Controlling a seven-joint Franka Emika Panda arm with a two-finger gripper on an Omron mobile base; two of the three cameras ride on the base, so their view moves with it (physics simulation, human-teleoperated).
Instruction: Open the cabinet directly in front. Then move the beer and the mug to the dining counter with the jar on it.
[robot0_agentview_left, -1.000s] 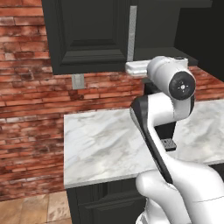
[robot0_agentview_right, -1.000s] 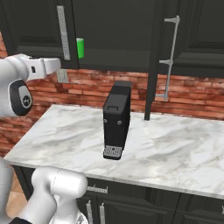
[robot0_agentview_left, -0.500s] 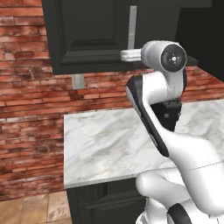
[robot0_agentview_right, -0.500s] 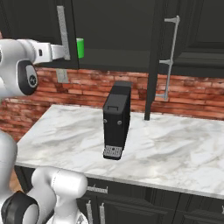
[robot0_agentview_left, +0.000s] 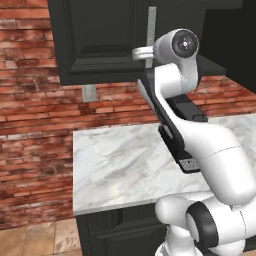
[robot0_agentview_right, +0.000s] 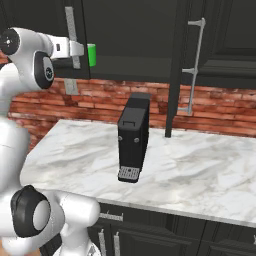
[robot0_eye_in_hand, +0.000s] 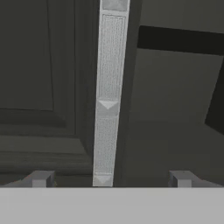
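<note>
So the gripper (robot0_eye_in_hand: 111, 178) is up at the wall cabinet (robot0_agentview_left: 95, 45), jaws spread wide and holding nothing. In the hand view the two finger tips (robot0_eye_in_hand: 40, 178) sit either side of the left door's handle (robot0_eye_in_hand: 108, 96), which runs straight up between them, a bit closer to the left tip. Can't tell if either tip touches the bar; it looks like clear gap on both sides.

The handle is a long brushed-silver bar, long axis vertical, mounted on the door's inner edge. From the right base view the hand reaches in sideways at the handle (robot0_agentview_right: 71, 37). The right door is swung open toward the camera, its own bar handle (robot0_agentview_right: 195, 65) also upright.

Inside the dark opening, the mug (robot0_agentview_right: 91, 54) stands upright on the shelf just past the hand, bright green.

Below is a marble worktop (robot0_agentview_right: 200, 170) against a red brick wall (robot0_agentview_left: 30, 115), with a black boxy appliance (robot0_agentview_right: 133, 137) standing on it and black base cabinets (robot0_agentview_right: 165, 235) underneath. Tan floor tiles (robot0_agentview_left: 40, 237) show at lower left.
</note>
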